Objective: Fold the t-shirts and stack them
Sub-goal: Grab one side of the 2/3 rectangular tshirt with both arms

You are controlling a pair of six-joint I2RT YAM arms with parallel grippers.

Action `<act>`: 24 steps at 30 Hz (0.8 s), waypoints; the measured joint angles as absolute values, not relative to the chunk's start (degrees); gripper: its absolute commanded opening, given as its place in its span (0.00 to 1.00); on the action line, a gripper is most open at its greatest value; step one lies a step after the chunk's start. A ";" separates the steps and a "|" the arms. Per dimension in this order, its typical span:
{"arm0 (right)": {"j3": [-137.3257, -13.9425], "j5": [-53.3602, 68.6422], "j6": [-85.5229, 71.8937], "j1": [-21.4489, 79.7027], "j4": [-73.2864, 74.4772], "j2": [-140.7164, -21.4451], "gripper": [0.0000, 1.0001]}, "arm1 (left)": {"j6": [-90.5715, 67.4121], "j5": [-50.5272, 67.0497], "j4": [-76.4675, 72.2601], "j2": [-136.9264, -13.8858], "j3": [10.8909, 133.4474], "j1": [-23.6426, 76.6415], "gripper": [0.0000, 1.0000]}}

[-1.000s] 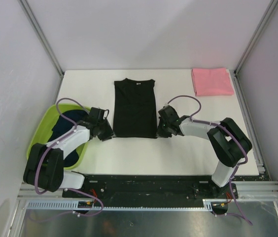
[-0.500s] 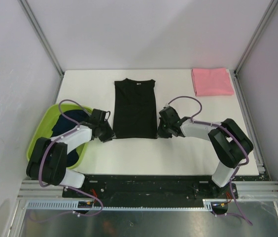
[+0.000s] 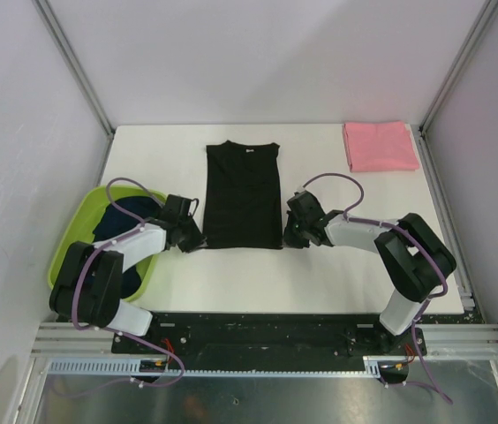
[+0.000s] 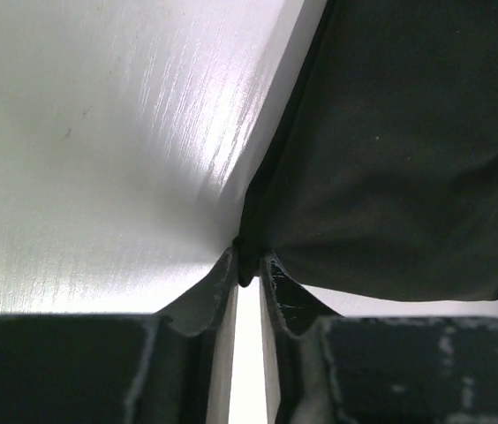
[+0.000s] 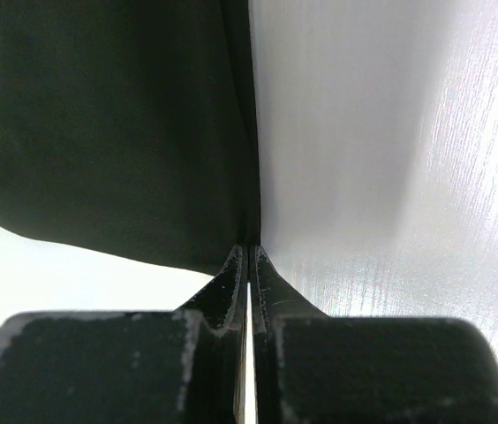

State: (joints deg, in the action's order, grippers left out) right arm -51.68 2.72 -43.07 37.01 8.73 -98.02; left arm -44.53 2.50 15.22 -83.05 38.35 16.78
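A black t-shirt [image 3: 243, 194], folded into a long strip, lies flat at mid-table with its collar to the far side. My left gripper [image 3: 198, 243] sits at its near left corner, and the left wrist view shows the jaws [image 4: 248, 265] closing on a bunched bit of black cloth [image 4: 408, 159]. At the near right corner my right gripper [image 3: 290, 237] is shut, its tips [image 5: 248, 252] meeting on the shirt's edge [image 5: 99, 115]. A folded pink t-shirt [image 3: 380, 146] rests at the far right. Dark navy t-shirts [image 3: 118, 223] lie in the basin.
A lime-green plastic basin [image 3: 65, 243] stands at the table's left edge, beside my left arm. Metal frame posts rise at the far corners. White tabletop [image 3: 320, 283] runs between the black shirt and the arm bases.
My left jaws have narrowed onto the shirt's near left corner. The left arm has drawn in slightly. The right gripper stays shut at the near right corner.
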 measured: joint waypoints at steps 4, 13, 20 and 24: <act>-51.40 2.85 -43.07 37.01 8.71 -97.71 0.00 | -44.38 2.48 14.87 -83.13 38.24 17.21 0.02; -49.93 2.13 -42.89 37.56 13.65 -94.13 0.00 | -43.40 3.33 17.02 -77.65 36.16 20.05 0.00; -47.16 -0.27 -43.64 41.63 18.06 -85.82 0.00 | -42.96 4.84 22.15 -63.99 32.56 21.12 0.00; -45.17 -2.55 -46.00 45.67 21.63 -79.11 0.00 | -42.85 6.22 26.22 -56.12 31.11 22.09 0.00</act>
